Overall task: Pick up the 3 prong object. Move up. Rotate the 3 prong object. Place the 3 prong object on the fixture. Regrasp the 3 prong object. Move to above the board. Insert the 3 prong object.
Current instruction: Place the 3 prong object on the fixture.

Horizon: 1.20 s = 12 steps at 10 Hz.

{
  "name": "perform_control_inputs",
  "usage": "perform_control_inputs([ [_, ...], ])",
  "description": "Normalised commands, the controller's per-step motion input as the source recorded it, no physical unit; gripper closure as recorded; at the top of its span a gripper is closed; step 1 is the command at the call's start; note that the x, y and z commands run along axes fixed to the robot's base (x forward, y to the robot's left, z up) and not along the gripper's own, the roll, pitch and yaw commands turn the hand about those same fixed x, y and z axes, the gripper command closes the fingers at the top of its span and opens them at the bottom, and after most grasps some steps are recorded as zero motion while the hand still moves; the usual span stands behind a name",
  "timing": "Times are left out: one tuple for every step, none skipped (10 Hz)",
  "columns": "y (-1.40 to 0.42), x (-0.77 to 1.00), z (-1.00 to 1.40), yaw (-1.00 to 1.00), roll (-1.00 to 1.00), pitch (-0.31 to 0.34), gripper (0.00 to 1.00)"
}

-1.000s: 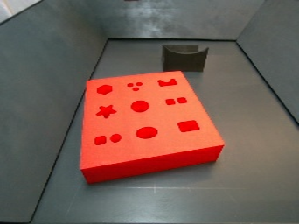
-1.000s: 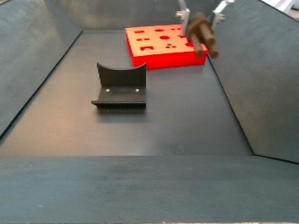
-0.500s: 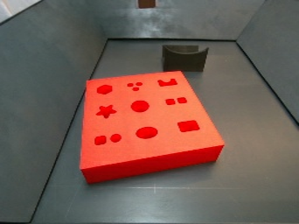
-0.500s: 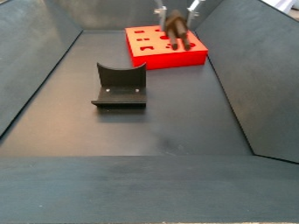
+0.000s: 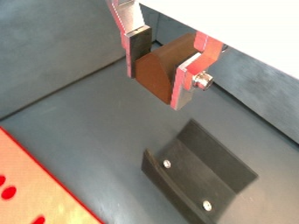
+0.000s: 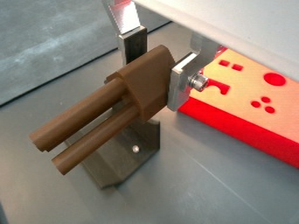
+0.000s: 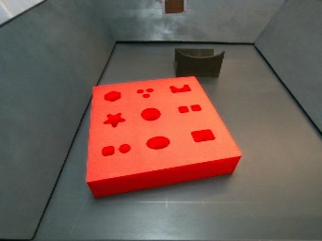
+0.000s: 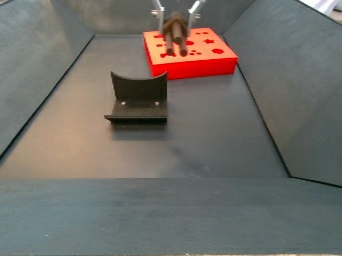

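Where the dark floor (image 7: 189, 221) runs between grey walls, board (image 7: 157, 135) lying flat near its middle in a side view, bright red, cutouts up: hexagon, star, circles, oval, squares, three small holes. Same board (image 8: 191, 52) toward the far end of the floor in a side view; red edge also caught in both wrist views (image 6: 251, 105).

Fixture (image 8: 136, 98) standing on the floor apart from the board, dark, curved notch in its top, base plate flat. Also near the far wall behind the board (image 7: 199, 61), and below the tool in a wrist view (image 5: 198, 172).

Gripper (image 5: 163, 63) raised above the floor, clear of board and fixture; seen over the board's end in a side view (image 8: 174, 20). Jaws clamped on the 2 prong object (image 6: 105, 117), silver fingers (image 5: 188, 73) pressed flat on both sides of its brown block. Prongs long, rounded, pointing away from the jaws, free of any surface. Only a brown scrap of the piece (image 7: 174, 6) showing at the frame's upper edge in a side view.
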Motion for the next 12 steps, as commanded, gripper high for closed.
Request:
perform_control_inputs([
  [-0.06, 0.92, -0.03, 0.04, 0.02, 0.080, 1.00],
  [-0.04, 0.83, -0.02, 0.04, 0.03, 0.092, 1.00],
  [-0.03, 0.73, -0.01, 0.05, 0.04, 0.106, 1.00],
  [0.20, 0.86, 0.20, -0.05, -1.00, 0.078, 1.00],
  [0.20, 0.74, 0.19, -0.06, -1.00, 0.088, 1.00],
  [0.16, 0.64, 0.12, -0.08, -1.00, 0.098, 1.00],
  [0.12, 0.57, 0.07, -0.08, -1.00, 0.101, 1.00],
  [0.07, 0.43, 0.02, -0.09, -1.00, 0.113, 1.00],
  [0.06, 0.34, 0.02, -0.09, -1.00, 0.122, 1.00],
  [0.06, 0.25, 0.01, -0.10, -1.00, 0.129, 1.00],
  [0.05, 0.16, 0.00, -0.11, -1.00, 0.133, 1.00],
  [0.05, 0.08, 0.00, -0.13, -1.00, 0.132, 1.00],
])
